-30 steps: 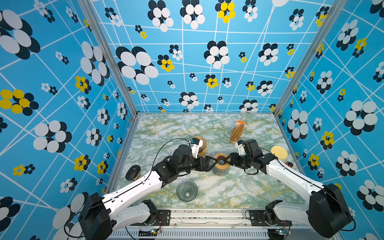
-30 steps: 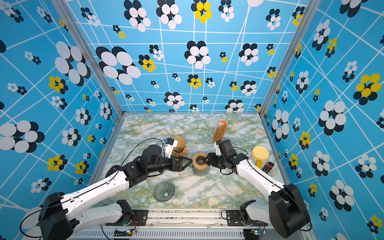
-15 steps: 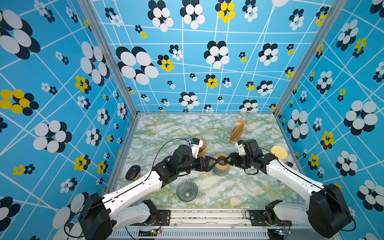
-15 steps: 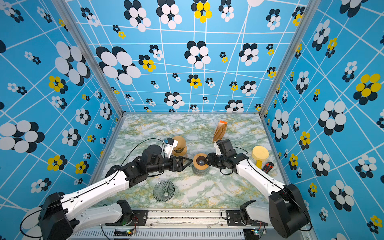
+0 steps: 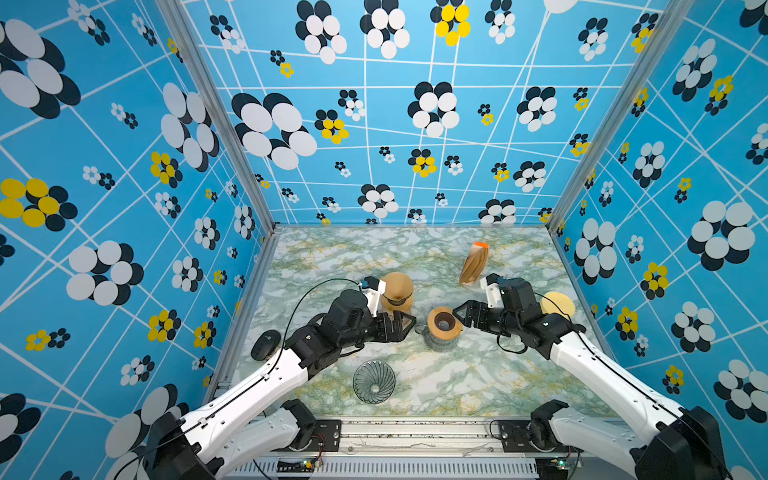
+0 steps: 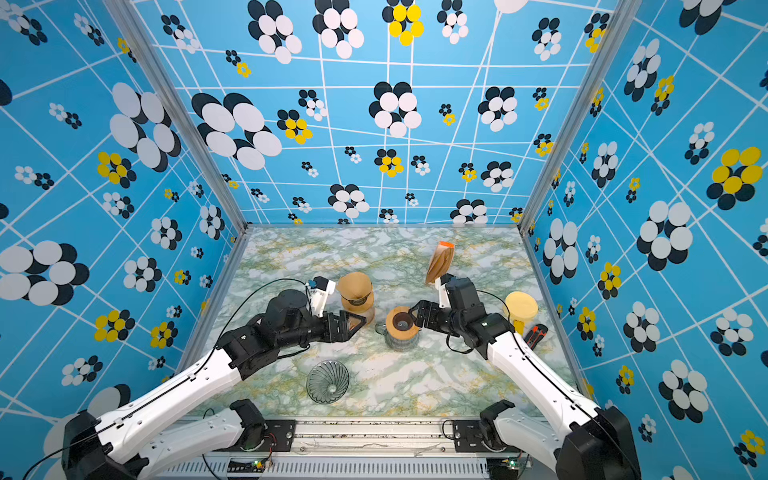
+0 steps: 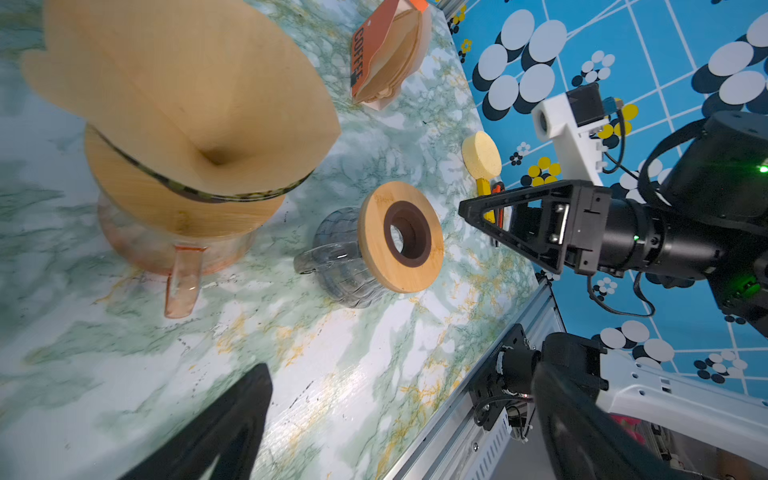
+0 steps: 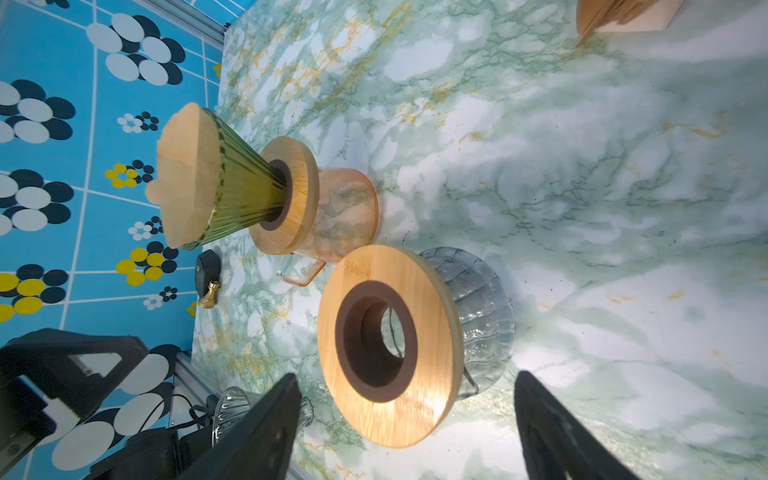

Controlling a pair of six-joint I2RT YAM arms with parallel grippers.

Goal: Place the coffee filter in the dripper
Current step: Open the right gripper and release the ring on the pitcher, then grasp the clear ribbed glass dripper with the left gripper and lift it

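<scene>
While both claws stand with their jaws apart and hold nothing, a glass jar (image 5: 444, 330) with a wooden ring on top sits between them on the marble table (image 5: 353, 257). The left claw (image 5: 405, 328) points at the jar from its left side and stops just short of it. The right claw (image 5: 460, 318) comes at the jar from its right side, its tips just beside the wooden ring. I cannot tell whether they touch it. In the right wrist view its two black fingers (image 8: 257, 428) stand wide, with the ring ahead of the gap.

A brown paper filter (image 5: 397, 282) sits opened in a green ribbed dripper (image 8: 245, 195). This dripper stands in a wooden collar on an orange jug (image 8: 345, 216), behind the jar and to its left, near it but apart. A clear glass dripper (image 5: 374, 381) rests on the table in front of the jar and to its left, nearer the robot, well apart from both claws; its ribbed inside shows in both top views.

A pack of filters (image 5: 473, 264) with an orange top stands behind the jar and to its right. A round yellow thing (image 5: 559, 303) lies far to the right of the jar, past the right arm, with a red and black knife (image 6: 536, 332) beside it. A black thing (image 5: 265, 345) lies far to the left of the jar, at the table's edge.
</scene>
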